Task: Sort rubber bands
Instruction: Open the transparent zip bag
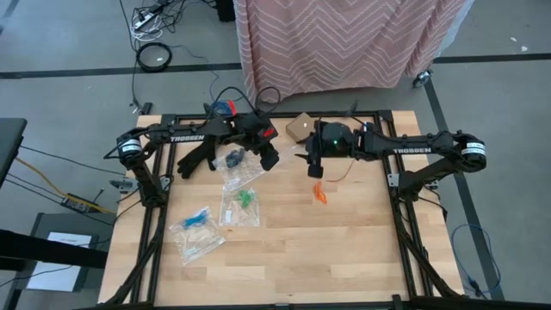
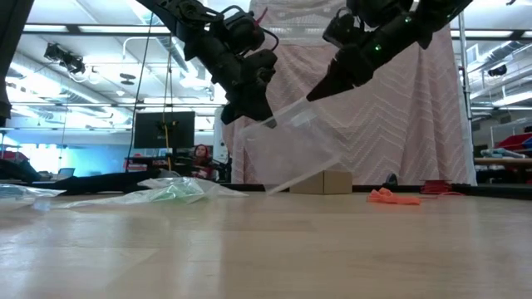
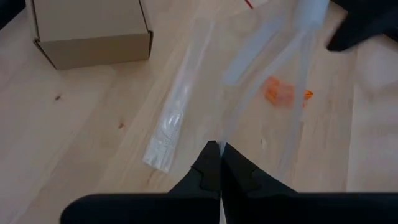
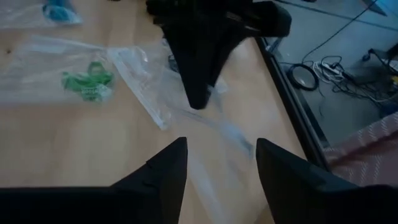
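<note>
While my left claw (image 3: 220, 149) pinches a clear bag (image 2: 291, 149) mid-frame, right claw (image 4: 217, 163) gapes nearby; orange bands (image 1: 319, 194) lie w/ a cardboard box (image 1: 301, 127) behind.

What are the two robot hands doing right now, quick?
Left tool: closed, pinching the clear plastic bag up off the table.
Right tool: open, holding nothing, right next to the bag.

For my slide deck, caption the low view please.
Left gripper holds a clear zip bag aloft; right gripper open beside it, orange rubber bands on the table.
</note>
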